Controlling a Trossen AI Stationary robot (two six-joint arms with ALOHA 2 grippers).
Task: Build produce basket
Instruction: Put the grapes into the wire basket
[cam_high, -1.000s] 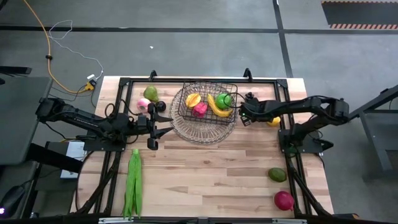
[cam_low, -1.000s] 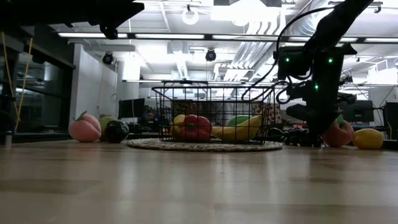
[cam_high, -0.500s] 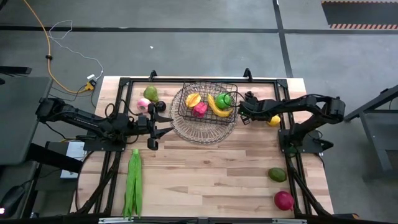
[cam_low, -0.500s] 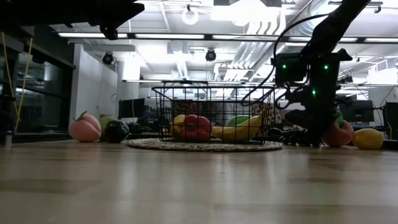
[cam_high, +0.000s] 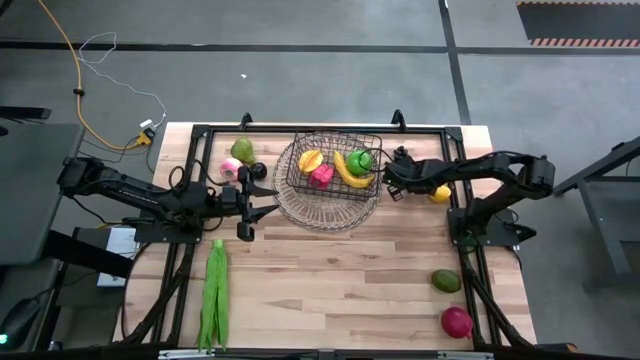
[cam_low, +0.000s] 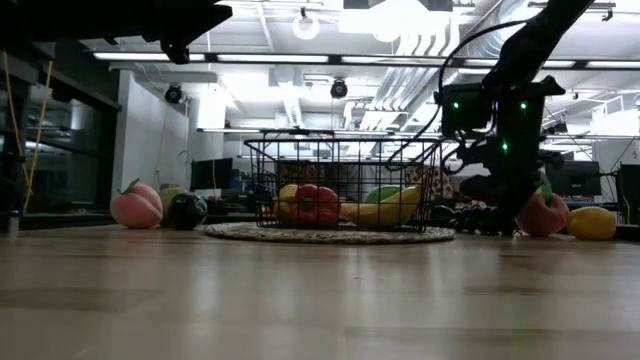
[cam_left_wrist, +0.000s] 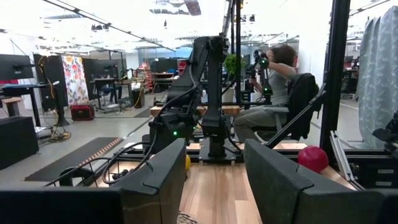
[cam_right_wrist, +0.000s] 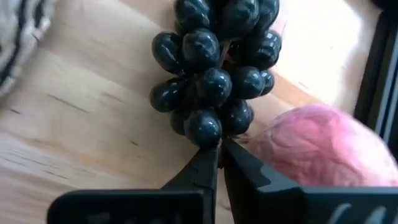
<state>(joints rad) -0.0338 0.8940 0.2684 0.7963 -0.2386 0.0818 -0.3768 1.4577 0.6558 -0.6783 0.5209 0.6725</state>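
Beside the basket (cam_high: 331, 176), the right gripper (cam_right_wrist: 219, 163) pinches the grape bunch (cam_right_wrist: 216, 68) at its lower tip.
Lumpy and probably light; the stem seems a surer hold. Left gripper (cam_left_wrist: 214, 177) waits, jaws apart.

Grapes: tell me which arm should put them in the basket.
Right. Its hand is already at the grapes, fingers nearly shut at the bunch's tip, just beside the basket. The left hand waits on the basket's other side.

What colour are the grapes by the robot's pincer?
The grapes are shiny black, almost purple-dark. The right wrist view shows them best.
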